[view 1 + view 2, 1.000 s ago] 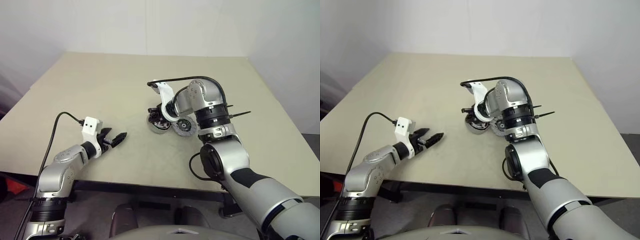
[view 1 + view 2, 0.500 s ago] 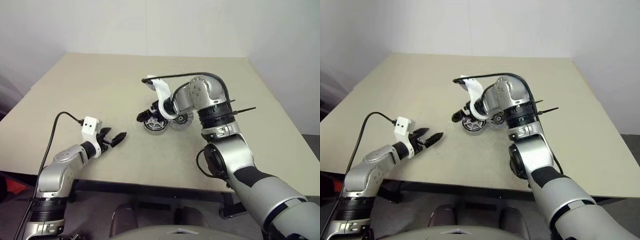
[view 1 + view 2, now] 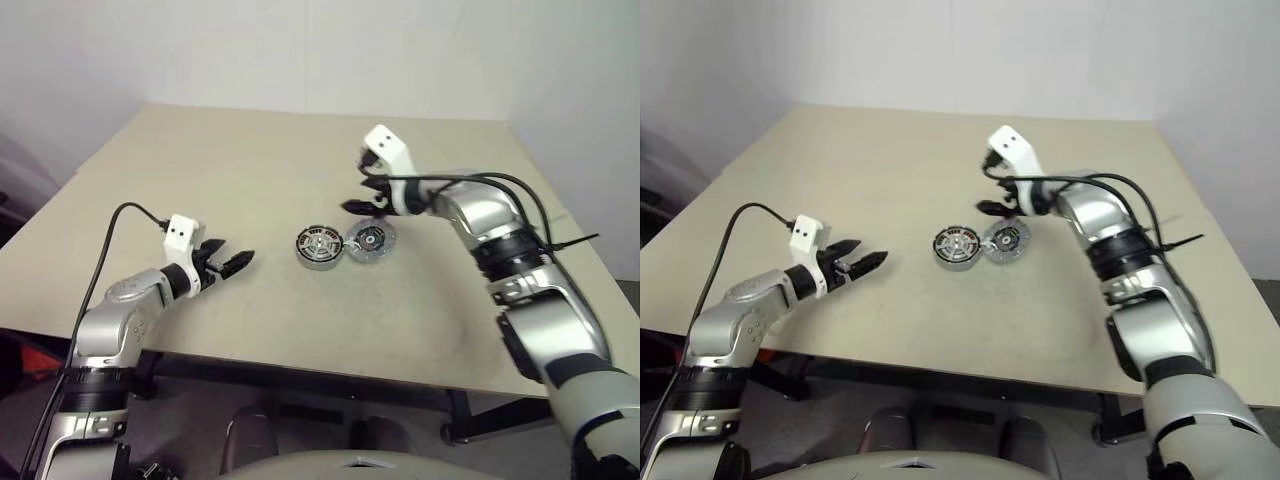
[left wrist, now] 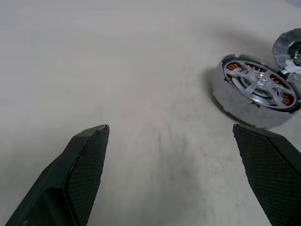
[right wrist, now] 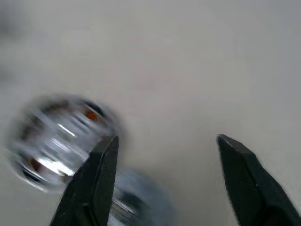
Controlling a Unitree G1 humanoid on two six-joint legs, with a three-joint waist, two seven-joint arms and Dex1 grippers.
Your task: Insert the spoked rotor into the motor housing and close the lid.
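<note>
Here, your beige table [image 3: 200,170] carries the motor housing [image 3: 319,246] near its centre, with the spoked rotor [image 4: 257,83] seated inside the copper windings. Just beside it, at its 3 o'clock, the lid [image 3: 369,240] lies dark face up. Your right gripper [image 3: 366,197] hovers at the lid's 12 o'clock, fingers apart and empty. Your left gripper [image 3: 228,262] waits at the housing's 9 o'clock, fingers spread wide.

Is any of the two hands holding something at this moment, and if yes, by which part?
Nothing is held. The left hand and the right hand are both open and empty; the motor housing and lid lie on the table.
</note>
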